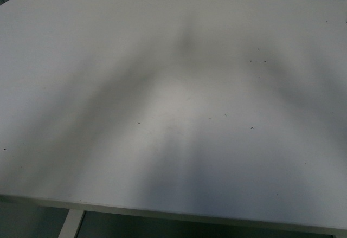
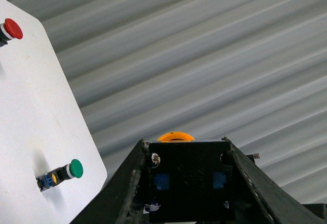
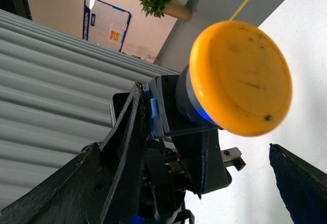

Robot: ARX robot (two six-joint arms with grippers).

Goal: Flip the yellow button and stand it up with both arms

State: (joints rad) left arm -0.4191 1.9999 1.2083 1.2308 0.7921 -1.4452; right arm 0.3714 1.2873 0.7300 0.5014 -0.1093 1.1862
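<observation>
One yellow button (image 2: 189, 183), black body clamped between the left gripper (image 2: 184, 141) fingers; right gripper (image 3: 204, 117) jaws apart, facing its cap.

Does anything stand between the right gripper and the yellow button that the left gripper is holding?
Nothing visible does. The right gripper is open and the yellow button faces it cap first; the left gripper clamps only its black body.

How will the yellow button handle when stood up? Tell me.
Likely stiff: the left gripper clamps the yellow button by its blocky black body without visible bending. Probably apt to tip: the wide cap overhangs a narrower collar. On its side, the round cap might let it roll.
</observation>
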